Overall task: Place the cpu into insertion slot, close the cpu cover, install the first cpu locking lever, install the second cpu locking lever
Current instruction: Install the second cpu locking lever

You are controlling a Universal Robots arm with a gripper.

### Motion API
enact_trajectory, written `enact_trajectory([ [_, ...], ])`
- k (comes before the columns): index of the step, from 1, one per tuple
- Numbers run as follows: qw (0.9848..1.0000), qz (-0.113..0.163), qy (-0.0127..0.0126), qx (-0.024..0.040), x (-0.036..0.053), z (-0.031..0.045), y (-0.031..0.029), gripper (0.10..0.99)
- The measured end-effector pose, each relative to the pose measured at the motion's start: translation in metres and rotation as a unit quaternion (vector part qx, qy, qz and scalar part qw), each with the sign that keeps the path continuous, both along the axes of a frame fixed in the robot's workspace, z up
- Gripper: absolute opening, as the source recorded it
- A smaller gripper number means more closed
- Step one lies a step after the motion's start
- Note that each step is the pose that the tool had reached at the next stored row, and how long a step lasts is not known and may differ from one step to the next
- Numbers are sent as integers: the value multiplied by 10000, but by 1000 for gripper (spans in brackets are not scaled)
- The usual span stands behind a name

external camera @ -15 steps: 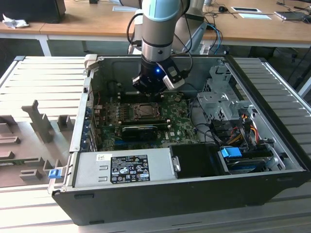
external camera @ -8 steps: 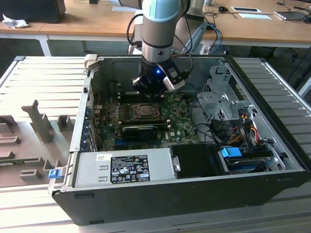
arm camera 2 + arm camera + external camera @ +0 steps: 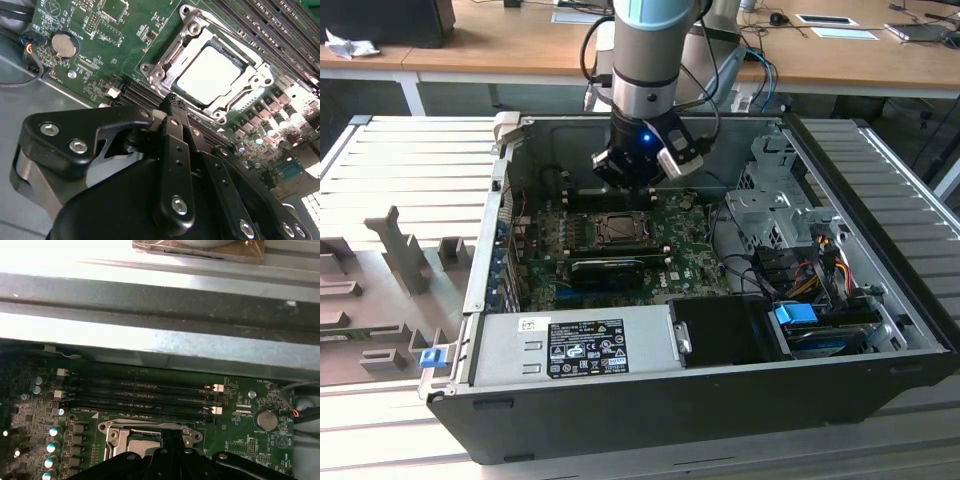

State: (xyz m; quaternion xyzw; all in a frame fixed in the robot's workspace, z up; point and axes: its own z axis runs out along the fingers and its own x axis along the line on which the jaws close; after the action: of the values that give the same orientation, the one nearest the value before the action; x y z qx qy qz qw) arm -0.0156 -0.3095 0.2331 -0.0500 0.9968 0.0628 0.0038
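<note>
One black gripper [image 3: 172,100], fingers pressed together on nothing, hovers above the green motherboard [image 3: 100,45]. Pale silver square cpu [image 3: 207,75] sits in its black-framed insertion slot [image 3: 617,229], grey metal cpu cover [image 3: 172,52] closed around it.

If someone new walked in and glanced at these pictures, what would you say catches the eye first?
First, the arm's end effector reaching down into the open computer case, just above the green motherboard. Next, in the second wrist view, the pale cpu sitting in the insertion slot with the cpu cover closed around it, just beyond the black fingers.
</note>
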Motion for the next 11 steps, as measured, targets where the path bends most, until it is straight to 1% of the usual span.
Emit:
enact_trajectory([
  [2,10000,0,0,0,0,0,-18,106],
  [5,10000,0,0,1,0,0,-77,106],
  [9,10000,-1,0,0,0,-3,-179,106],
  [11,10000,-1,0,1,0,-3,-209,106],
])
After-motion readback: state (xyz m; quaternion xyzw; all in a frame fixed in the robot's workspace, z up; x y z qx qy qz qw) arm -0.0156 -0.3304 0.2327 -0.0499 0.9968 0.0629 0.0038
